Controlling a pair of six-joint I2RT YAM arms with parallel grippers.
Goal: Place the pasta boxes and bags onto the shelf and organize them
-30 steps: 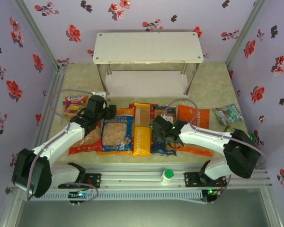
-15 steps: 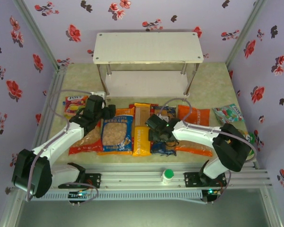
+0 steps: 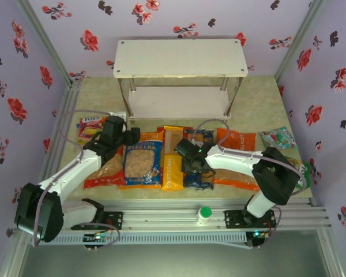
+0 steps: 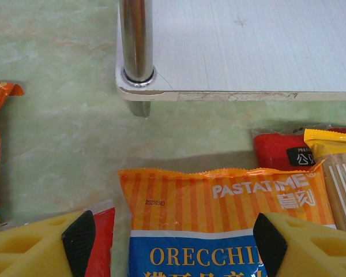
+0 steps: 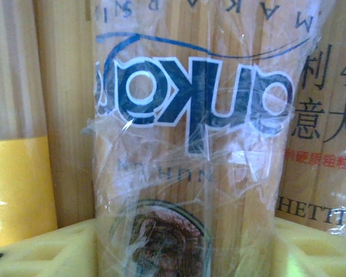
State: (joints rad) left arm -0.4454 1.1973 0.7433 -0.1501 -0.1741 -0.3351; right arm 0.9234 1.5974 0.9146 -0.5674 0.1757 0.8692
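Observation:
The shelf (image 3: pixel 179 57) stands at the back, both white boards bare; its lower board (image 4: pixel 248 52) and a metal leg (image 4: pixel 136 40) lie ahead of my left gripper. My left gripper (image 3: pixel 118 137) (image 4: pixel 173 248) is open, well above the top edge of the blue bag with orange edges (image 3: pixel 143 161) (image 4: pixel 219 231). Beside that bag lie a red bag (image 3: pixel 106 170), a yellow pasta box (image 3: pixel 173 158) and an orange bag (image 3: pixel 239 158). My right gripper (image 3: pixel 187 156) (image 5: pixel 184 254) has both foam fingers (image 5: pixel 46 248) against a clear-windowed dark blue spaghetti pack (image 3: pixel 199 173) (image 5: pixel 190 173).
A red-and-yellow snack packet (image 3: pixel 91 126) lies at the left and a teal packet (image 3: pixel 278 138) at the right. A white-and-green bottle (image 3: pixel 205 213) stands on the front rail. A red pack's end (image 4: pixel 277 150) pokes out behind the bags.
My right gripper has slid left over the row of packs and its jaws have narrowed onto the blue spaghetti pack. The left arm has barely moved.

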